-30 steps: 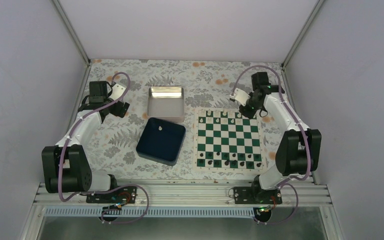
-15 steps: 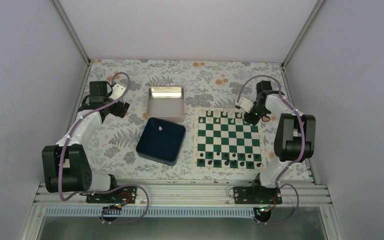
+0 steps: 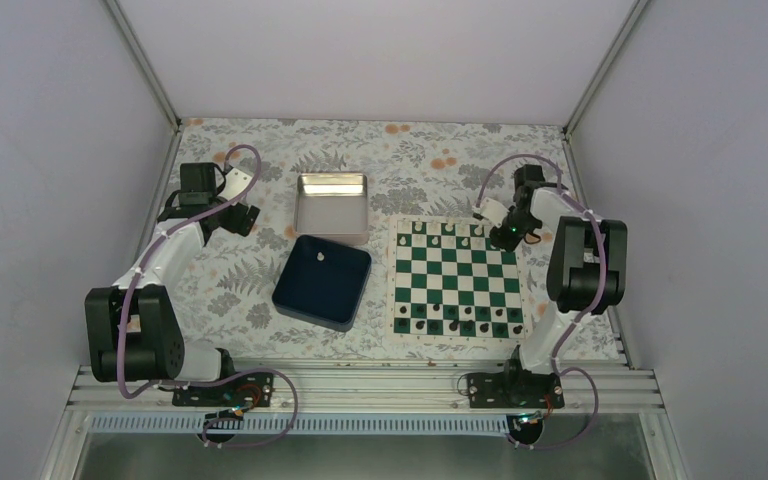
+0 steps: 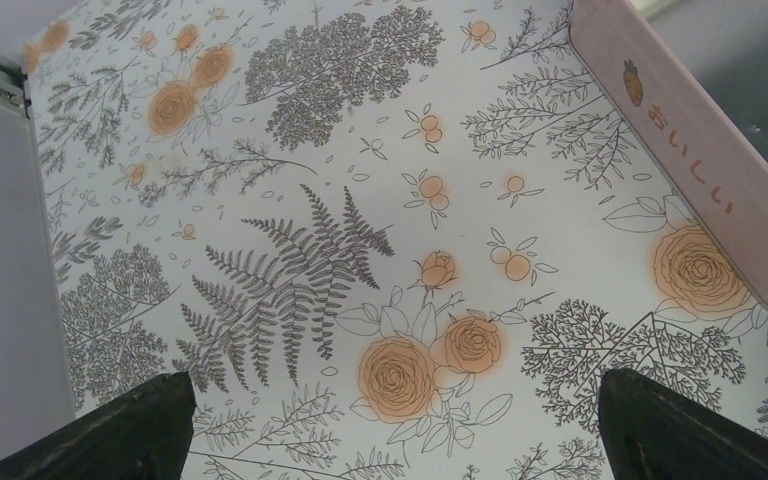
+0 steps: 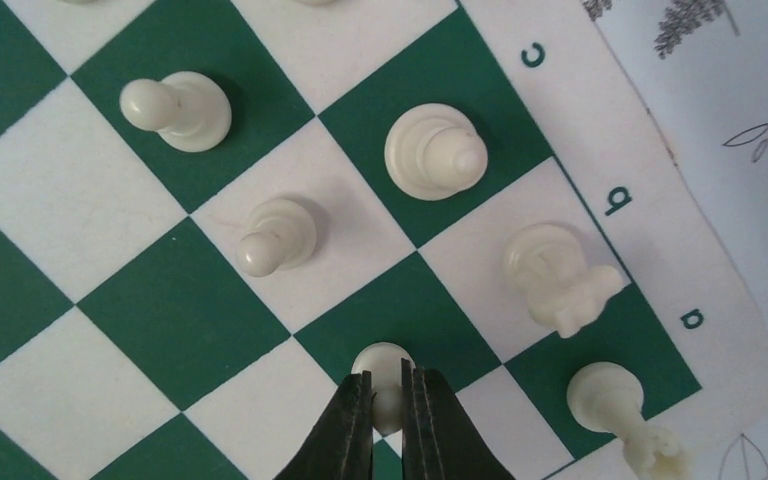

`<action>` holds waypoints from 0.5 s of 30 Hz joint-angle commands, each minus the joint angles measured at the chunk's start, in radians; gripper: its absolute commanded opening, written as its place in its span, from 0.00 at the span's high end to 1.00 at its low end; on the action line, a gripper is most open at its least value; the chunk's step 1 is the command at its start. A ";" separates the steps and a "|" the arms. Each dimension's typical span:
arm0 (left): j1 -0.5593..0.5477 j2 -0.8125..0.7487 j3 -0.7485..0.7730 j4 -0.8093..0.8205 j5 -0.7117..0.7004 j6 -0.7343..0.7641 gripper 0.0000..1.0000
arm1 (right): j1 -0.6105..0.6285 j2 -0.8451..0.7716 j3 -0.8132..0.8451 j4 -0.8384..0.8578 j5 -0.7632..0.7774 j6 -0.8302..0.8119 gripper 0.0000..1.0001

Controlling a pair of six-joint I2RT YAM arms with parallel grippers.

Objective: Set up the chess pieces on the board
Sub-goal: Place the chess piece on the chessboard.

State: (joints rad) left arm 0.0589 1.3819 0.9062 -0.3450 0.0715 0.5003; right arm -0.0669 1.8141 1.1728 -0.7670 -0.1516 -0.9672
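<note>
— Five white pieces [image 5: 432, 152] stand free on the board [image 5: 180, 320] in the right wrist view, and a sixth, a pawn [image 5: 382, 360], is clamped between the fingers of the right gripper [image 5: 388, 400]. How should it go down?

— Straight down, I'd say, centred on the green square in front of the knight [image 5: 558, 275], in line with the two pawns standing there. Open only once the base sits flat, then lift clear without brushing the rook [image 5: 615, 400]. Whether the base touches yet, I cannot tell.

— And the overhead view?

— It shows what the wrist misses: the left gripper [image 3: 238, 215] well apart from the board, beside the tin [image 3: 332, 178], and one pale piece lying in the blue tray [image 3: 300, 300]. The left wrist view adds that its jaws gape wide over bare tablecloth [image 4: 290, 250], holding nothing
</note>
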 commanded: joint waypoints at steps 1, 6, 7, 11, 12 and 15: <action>0.005 0.005 0.008 0.018 0.006 -0.014 0.00 | -0.008 0.021 0.026 0.020 -0.013 -0.014 0.95; 0.005 0.006 0.008 0.018 0.005 -0.014 0.00 | -0.008 0.019 0.027 0.026 -0.017 -0.011 0.94; 0.005 0.005 0.008 0.017 0.005 -0.014 0.00 | -0.008 0.017 0.027 0.022 -0.018 -0.011 0.93; 0.005 0.001 0.006 0.015 0.006 -0.014 0.00 | -0.007 0.010 0.029 -0.002 -0.022 -0.015 0.87; 0.005 0.001 0.004 0.014 0.008 -0.013 0.00 | -0.008 0.005 0.026 -0.005 -0.020 -0.017 0.86; 0.005 -0.003 -0.002 0.016 0.010 -0.013 0.00 | -0.007 -0.013 0.021 -0.010 -0.013 -0.016 0.76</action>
State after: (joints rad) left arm 0.0589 1.3834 0.9062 -0.3450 0.0715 0.5003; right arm -0.0673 1.8236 1.1831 -0.7609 -0.1524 -0.9752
